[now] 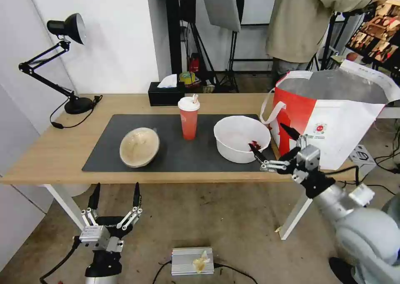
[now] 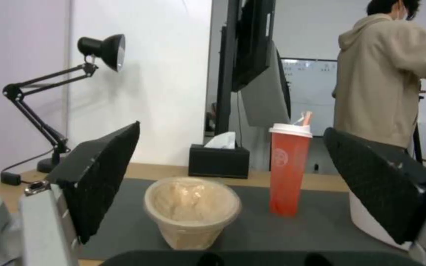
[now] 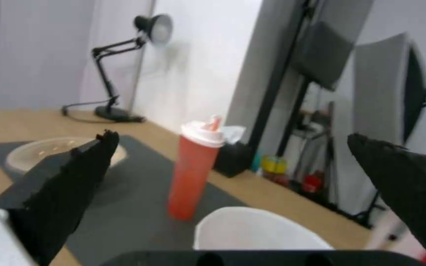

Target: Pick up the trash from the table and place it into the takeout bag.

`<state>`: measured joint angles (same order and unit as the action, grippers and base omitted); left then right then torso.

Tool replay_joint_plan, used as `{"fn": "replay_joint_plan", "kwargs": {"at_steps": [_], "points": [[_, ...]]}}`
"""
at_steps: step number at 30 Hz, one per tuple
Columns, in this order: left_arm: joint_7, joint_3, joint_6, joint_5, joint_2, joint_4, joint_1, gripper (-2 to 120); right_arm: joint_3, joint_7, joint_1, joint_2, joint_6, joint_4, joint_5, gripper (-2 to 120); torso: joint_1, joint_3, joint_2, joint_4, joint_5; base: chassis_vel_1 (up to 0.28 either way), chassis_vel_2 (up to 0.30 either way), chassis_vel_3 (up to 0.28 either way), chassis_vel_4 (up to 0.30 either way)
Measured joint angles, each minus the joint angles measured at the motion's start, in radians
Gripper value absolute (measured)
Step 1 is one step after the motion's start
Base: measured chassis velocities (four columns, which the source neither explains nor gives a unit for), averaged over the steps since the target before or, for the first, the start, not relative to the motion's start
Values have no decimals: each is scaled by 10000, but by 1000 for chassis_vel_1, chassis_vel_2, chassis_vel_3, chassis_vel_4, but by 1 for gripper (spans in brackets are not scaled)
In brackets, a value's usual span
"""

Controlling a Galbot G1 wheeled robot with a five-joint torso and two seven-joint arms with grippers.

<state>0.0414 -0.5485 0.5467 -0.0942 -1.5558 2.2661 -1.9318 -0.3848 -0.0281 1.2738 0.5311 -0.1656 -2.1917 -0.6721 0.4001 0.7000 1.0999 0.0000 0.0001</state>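
Observation:
On the dark mat of the table [image 1: 50, 159] stand three pieces of trash: a tan shallow bowl [image 1: 139, 147] [image 2: 192, 207] [image 3: 40, 151] at the left, a red drink cup with white lid [image 1: 189, 117] [image 2: 289, 168] [image 3: 196, 168] in the middle, and a large white bowl [image 1: 241, 139] [image 3: 257, 231] with red scraps at the right. The white-and-red takeout bag [image 1: 337, 113] stands open at the table's right end. My right gripper [image 1: 273, 139] is open, well above the white bowl's near right rim. My left gripper [image 1: 115, 195] hangs open near the table's front edge, in front of the tan bowl.
A black tissue box [image 1: 166, 93] [image 2: 219, 159] sits at the table's back edge, a black desk lamp [image 1: 62, 59] at the back left. A silver box [image 1: 192, 260] and cables lie on the floor. A person stands behind the bag.

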Motion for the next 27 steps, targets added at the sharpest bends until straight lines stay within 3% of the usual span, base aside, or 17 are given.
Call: {"fn": "replay_joint_plan", "kwargs": {"at_steps": [4,6,16,21,23,27], "points": [[43,5,0,122,-78,0,-28,100,829,-193,-994,-347,219,235,-387,111,-1,0,0,-3,1,0,0,0,0],[81,17,1,230,-184,-1,-49,100,1844,-287,-2351,-521,476,475,-801,111,0,0,0,0,-2,0,0,0,0],[149,12,-20,429,-377,-68,-34,100,5688,-52,-6942,-29,1783,1750,-2452,100,0,1,0,0,0,0,0,0,0],[149,-30,-36,435,-379,-187,4,100,7030,-10,-8521,276,2530,2417,-2720,100,0,0,0,-1,-2,0,0,0,0],[149,-30,-36,435,-379,-187,4,100,7030,-10,-8521,276,2530,2417,-2720,100,0,0,0,-1,-2,0,0,0,0],[167,-69,-54,435,-378,-261,17,100,7972,75,-9398,541,3424,2821,-3250,100,0,0,0,-2,-1,0,0,0,0]]}}
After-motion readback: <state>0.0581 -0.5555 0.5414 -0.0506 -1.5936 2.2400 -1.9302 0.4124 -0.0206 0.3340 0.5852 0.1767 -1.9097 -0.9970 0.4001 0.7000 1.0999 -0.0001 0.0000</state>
